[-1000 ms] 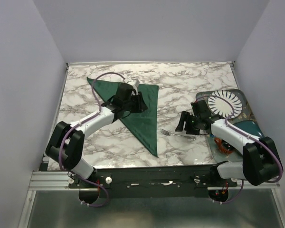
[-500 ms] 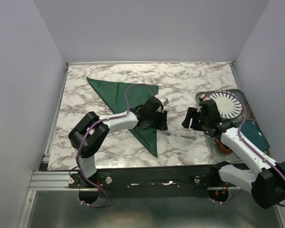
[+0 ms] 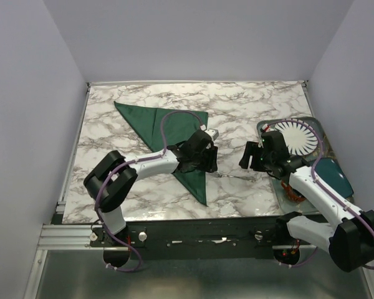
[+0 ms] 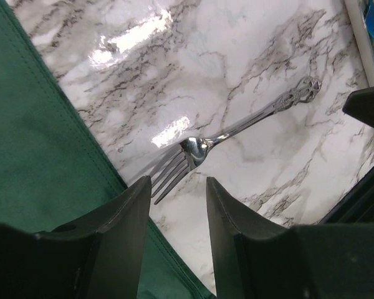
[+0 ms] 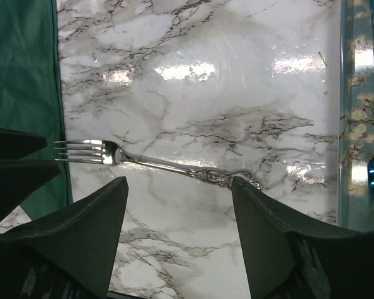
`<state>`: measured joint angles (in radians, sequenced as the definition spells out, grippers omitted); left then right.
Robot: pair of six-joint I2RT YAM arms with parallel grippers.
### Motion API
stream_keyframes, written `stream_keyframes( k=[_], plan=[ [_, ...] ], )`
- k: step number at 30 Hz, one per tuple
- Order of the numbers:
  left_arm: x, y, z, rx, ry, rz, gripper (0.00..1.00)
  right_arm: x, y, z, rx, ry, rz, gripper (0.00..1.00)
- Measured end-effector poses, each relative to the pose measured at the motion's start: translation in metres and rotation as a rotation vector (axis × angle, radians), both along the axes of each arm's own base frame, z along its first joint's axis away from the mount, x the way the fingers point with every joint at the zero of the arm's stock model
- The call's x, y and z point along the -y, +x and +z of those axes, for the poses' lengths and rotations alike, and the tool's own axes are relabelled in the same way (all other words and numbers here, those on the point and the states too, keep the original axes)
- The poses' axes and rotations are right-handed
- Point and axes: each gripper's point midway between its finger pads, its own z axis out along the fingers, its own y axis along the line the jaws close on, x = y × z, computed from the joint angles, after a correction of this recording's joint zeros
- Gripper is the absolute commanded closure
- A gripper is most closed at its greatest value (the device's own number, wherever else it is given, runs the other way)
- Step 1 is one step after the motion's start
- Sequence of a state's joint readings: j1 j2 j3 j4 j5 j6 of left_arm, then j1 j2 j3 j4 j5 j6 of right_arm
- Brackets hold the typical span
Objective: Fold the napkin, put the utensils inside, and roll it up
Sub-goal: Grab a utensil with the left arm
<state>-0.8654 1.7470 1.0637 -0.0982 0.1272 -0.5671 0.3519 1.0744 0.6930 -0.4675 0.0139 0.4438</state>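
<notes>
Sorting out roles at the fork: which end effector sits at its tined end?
The left end effector, open at the edge of the napkin, with the fork tines pointing into its gap; the right end effector is over the ornate handle end.

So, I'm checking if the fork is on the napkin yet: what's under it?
Mostly bare table: the fork lies on marble. Its tine tips reach the napkin edge; the left tool hides any overlap there.

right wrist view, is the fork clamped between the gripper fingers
No, the fork lies flat on the marble table while the right gripper has its fingers spread wide, not closed on it.
</notes>
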Motion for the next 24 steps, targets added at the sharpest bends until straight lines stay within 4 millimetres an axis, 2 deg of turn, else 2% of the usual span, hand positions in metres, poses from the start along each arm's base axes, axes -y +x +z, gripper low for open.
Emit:
stream_keyframes(
  k=[8,11,14,15,17,24],
  plan=[
    [-0.009,0.009,0.019,0.069,-0.002,0.051,0.48,0.0,0.0,-0.002,-0.007,-0.002,0.001,0.24],
    [-0.01,0.008,0.013,0.054,0.012,0.057,0.51,0.0,0.0,-0.003,-0.01,-0.006,0.004,0.24],
    [-0.01,0.007,-0.002,0.015,0.028,0.072,0.58,0.0,0.0,-0.003,-0.008,-0.008,0.008,0.24],
    [-0.01,0.006,-0.006,0.004,0.033,0.076,0.64,0.0,0.0,-0.002,-0.006,-0.009,0.01,0.24],
    [-0.01,0.004,-0.013,-0.016,0.039,0.08,0.69,-0.001,-0.001,-0.001,0.0,-0.005,0.022,0.24],
    [-0.007,0.003,-0.019,-0.032,0.034,0.081,0.77,-0.006,-0.004,0.006,0.025,0.004,0.092,0.24]
  ],
)
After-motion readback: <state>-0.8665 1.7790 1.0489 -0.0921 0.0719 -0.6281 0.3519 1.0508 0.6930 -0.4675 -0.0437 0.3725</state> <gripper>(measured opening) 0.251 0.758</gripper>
